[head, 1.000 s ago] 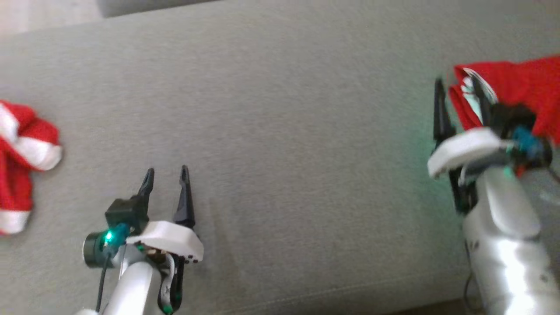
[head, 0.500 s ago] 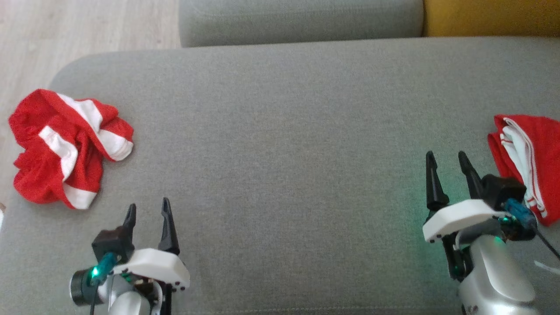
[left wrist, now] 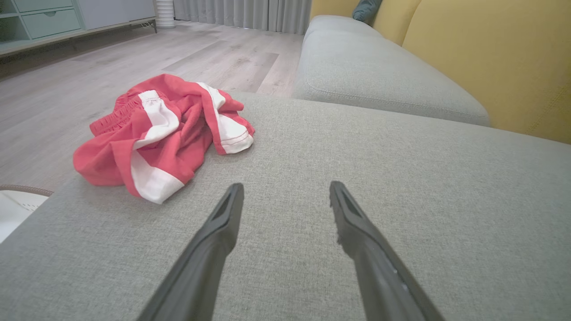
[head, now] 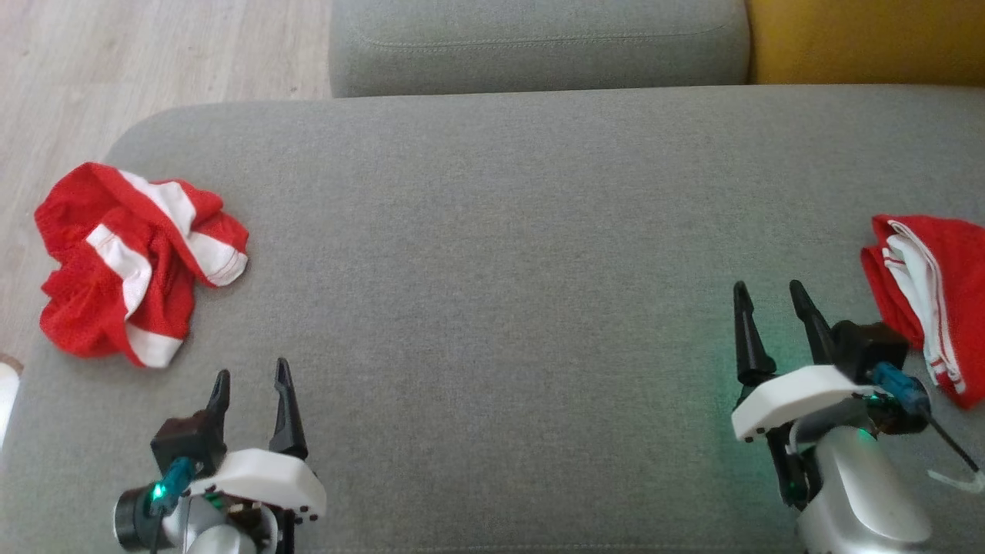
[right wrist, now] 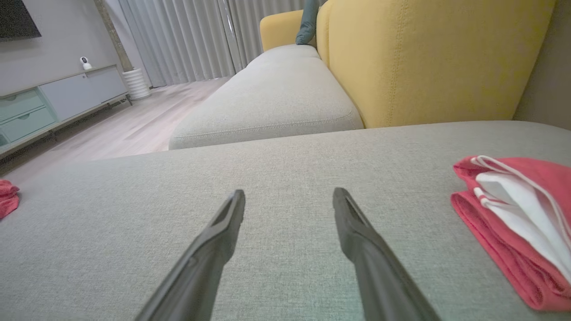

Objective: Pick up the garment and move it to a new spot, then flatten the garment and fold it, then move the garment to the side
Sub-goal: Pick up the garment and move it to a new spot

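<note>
While our left gripper [head: 252, 369] and right gripper [head: 769, 286] hover with jaws spread and empty, the crumpled red-and-white garment [head: 131, 258] lies at the left end of the grey fabric cushion [head: 492, 308]; we judge pickup comes next, calling for a leftward reach.

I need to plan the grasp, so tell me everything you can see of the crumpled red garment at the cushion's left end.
The crumpled garment looks like shorts of thin red fabric with broad white stripes and a gathered elastic waistband. It lies bunched in a loose heap, folds overlapping, at the left edge of the grey cushion, the one thing touching it. The left gripper, open, sits apart from it.
</note>
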